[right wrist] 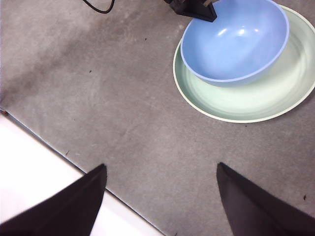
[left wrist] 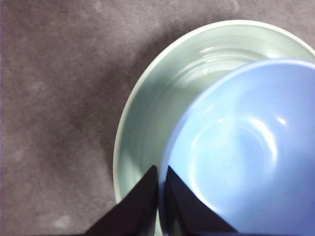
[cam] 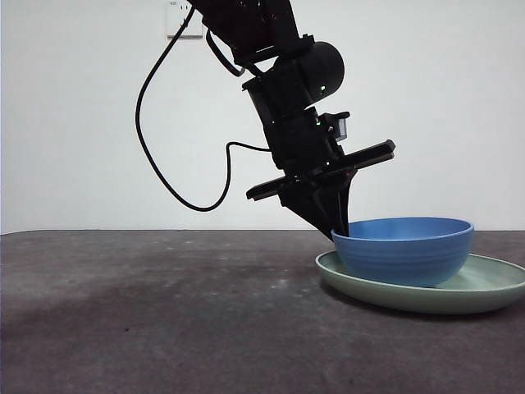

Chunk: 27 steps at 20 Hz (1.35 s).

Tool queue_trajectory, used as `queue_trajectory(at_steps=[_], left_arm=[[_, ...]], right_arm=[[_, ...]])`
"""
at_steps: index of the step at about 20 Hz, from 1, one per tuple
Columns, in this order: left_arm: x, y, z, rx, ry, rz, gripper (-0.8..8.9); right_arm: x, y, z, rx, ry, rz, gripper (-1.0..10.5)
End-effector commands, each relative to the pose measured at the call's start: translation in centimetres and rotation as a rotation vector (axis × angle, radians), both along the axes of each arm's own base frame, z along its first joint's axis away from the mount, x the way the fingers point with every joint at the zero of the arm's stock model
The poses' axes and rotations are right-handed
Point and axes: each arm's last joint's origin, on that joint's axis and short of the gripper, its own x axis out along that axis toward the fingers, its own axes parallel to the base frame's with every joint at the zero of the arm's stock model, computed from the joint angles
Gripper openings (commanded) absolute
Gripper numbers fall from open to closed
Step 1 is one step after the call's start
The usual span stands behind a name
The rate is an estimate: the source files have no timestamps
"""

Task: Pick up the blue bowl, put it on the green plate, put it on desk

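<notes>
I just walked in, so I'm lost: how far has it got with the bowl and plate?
The bowl already sits on the plate, off-centre toward one rim. The left gripper is shut on the bowl's rim, one jaw inside, one outside. The right gripper waits open above the desk. Letting go and any last move onto the desk remain.

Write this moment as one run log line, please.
left gripper: shut on blue bowl rim | blue bowl: on green plate | green plate: on desk | right gripper: open, waiting
</notes>
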Motion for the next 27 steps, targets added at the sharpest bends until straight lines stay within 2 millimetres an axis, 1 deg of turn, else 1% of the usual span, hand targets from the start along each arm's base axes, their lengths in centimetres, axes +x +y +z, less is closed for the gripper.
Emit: queue_trajectory(at_steps=[1,3,5,8,10,11,13,15,16,19,22,25,27], left_arm=[[-0.1,-1.0,-0.2,0.003,-0.018,-0.034,0.51],[-0.3,-1.3,-0.2,-0.001,-0.021,-0.041,1.55],[-0.4,-1.4,-0.2,-0.002,-0.022,-0.044,2.23],[-0.6,-1.4,0.1,-0.002,-0.021,-0.046,2.25],[-0.8,-1.1,1.3,-0.014,-0.036,-0.047,2.25],[-0.9,-0.8,2.3,-0.027,-0.053,-0.047,2.25],[-1.3,-0.2,5.0,-0.069,-0.102,-0.044,2.25],[-1.8,1.1,8.4,-0.118,-0.158,-0.033,2.25],[-2.2,2.0,10.4,-0.148,-0.193,-0.025,2.25],[-3.8,4.7,15.7,-0.219,-0.295,-0.015,2.25],[-5.6,8.1,20.1,-0.259,-0.368,0.009,2.25],[-7.5,11.2,22.5,-0.254,-0.416,0.015,2.25],[-9.0,13.4,23.1,-0.255,-0.431,0.037,2.25]], right_arm=[[0.0,0.0,0.6,0.010,-0.016,-0.004,3.6],[0.0,0.0,0.6,0.010,-0.016,-0.004,3.6],[0.0,0.0,0.6,0.010,-0.016,-0.004,3.6],[0.0,0.0,0.6,0.010,-0.016,-0.004,3.6],[0.0,0.0,0.6,0.010,-0.017,-0.004,3.6],[0.0,0.0,0.6,0.009,-0.017,-0.004,3.6],[0.0,0.0,0.6,0.009,-0.017,-0.005,3.6],[0.0,0.0,0.6,0.009,-0.017,-0.005,3.6],[0.0,0.0,0.6,0.009,-0.017,-0.005,3.6],[0.0,0.0,0.6,0.009,-0.018,-0.005,3.6],[0.0,0.0,0.6,0.009,-0.021,-0.005,3.6],[0.0,0.0,0.6,0.009,-0.022,-0.005,3.6],[0.0,0.0,0.6,0.009,-0.023,-0.005,3.6]])
